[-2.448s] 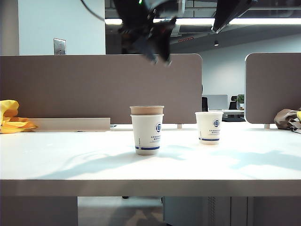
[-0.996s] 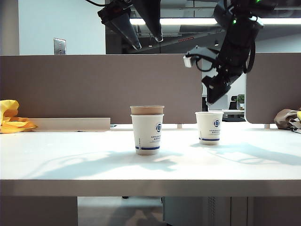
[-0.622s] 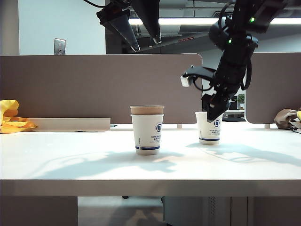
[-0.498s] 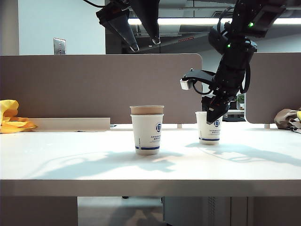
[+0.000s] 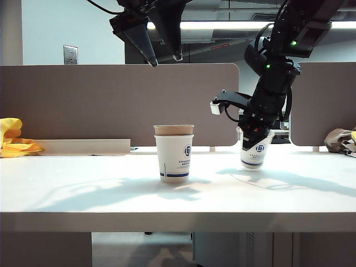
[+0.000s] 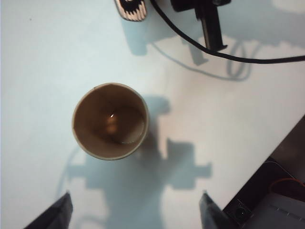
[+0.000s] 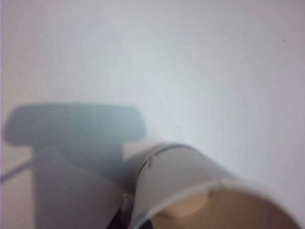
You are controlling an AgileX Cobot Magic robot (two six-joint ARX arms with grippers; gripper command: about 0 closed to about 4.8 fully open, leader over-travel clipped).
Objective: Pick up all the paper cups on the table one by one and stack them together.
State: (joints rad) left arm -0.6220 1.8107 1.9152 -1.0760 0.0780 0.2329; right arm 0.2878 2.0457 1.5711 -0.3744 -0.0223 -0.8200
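Right gripper (image 5: 251, 135) is clamped on the rim of the lone white cup (image 5: 253, 151), which tilts on the table (image 5: 83, 189) at right-centre of the exterior view. Right wrist view is blurred: smooth tapered white wall (image 7: 181, 176), tan inside, a dark bit of jaw visible at the bottom edge.

Left gripper (image 5: 164, 58) hangs high above the stack, fingers spread apart, holding nothing. Tan cup (image 5: 173, 130) sits nested in a white logo cup (image 5: 174, 158) mid-table. Left wrist view looks straight down into the tan cup's round brown mouth (image 6: 110, 120), so the white outer cup is hidden; only the fingertips (image 6: 64, 205) show at the frame edge.
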